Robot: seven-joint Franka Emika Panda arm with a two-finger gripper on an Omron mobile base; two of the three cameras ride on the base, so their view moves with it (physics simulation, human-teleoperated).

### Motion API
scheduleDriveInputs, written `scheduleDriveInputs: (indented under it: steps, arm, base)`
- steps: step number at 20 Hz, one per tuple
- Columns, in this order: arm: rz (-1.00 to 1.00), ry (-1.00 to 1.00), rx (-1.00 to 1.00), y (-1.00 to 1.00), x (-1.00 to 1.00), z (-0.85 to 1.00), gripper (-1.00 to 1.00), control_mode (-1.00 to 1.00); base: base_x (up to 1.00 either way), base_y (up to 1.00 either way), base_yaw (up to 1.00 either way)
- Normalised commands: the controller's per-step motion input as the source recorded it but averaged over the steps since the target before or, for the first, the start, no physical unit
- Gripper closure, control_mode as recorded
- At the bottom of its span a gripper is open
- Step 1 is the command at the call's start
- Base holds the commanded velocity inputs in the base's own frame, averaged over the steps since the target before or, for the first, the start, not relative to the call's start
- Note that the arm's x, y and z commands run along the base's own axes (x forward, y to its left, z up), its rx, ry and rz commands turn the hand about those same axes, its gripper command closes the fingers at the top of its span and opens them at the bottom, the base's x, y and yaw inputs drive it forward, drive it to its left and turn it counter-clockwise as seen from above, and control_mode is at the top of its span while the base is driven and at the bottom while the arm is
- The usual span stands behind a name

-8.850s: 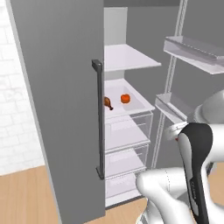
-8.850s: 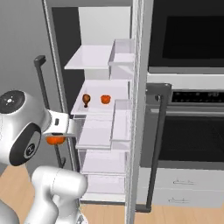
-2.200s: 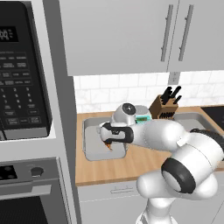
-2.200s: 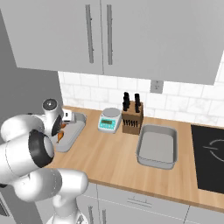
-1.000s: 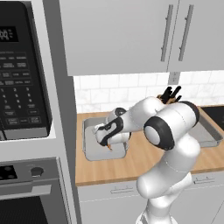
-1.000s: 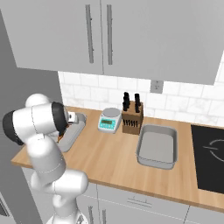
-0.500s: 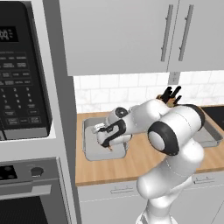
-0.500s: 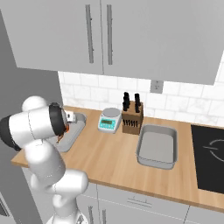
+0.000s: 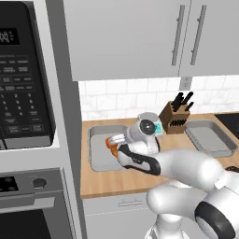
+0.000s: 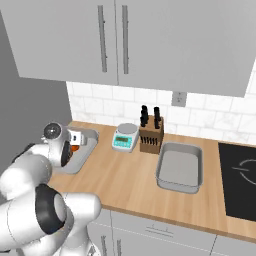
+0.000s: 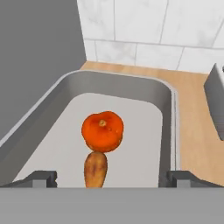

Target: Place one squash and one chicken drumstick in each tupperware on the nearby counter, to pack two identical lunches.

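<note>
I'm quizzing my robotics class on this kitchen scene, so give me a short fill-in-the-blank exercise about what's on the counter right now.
1. In the hand view, the squash lies inside the left tupperware beside a chicken ____.
2. The gripper above that tupperware has its jaws ____.
3. The other tupperware, near the stovetop, is ____.
4. The knife block stands between that tupperware and the kitchen ____.

Missing words: drumstick; open; empty; scale

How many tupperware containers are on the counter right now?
2. One tupperware sits at the counter's left end, holding a squash and a chicken drumstick; the other tupperware sits right of the knife block, with nothing visible inside.
</note>
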Motion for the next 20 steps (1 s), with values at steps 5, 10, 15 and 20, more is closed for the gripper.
scheduleDriveInputs:
  steps: [5, 10, 15, 20]
  arm:
    - [-0.04, -0.08, 0.0, -0.55, -0.69, 0.82, -1.0, -1.0]
    - [0.0, -0.07, 0.0, -0.52, -0.58, 0.77, -1.0, -1.0]
    - [-0.03, 0.0, 0.0, -0.6, -0.53, 0.62, -1.0, -1.0]
    - [-0.04, 0.0, 0.0, -0.51, -0.52, 0.7, -1.0, -1.0]
  base:
    - [0.0, 0.0, 0.0]
    - [0.0, 0.0, 0.0]
    - [0.0, 0.0, 0.0]
    - [0.0, 0.0, 0.0]
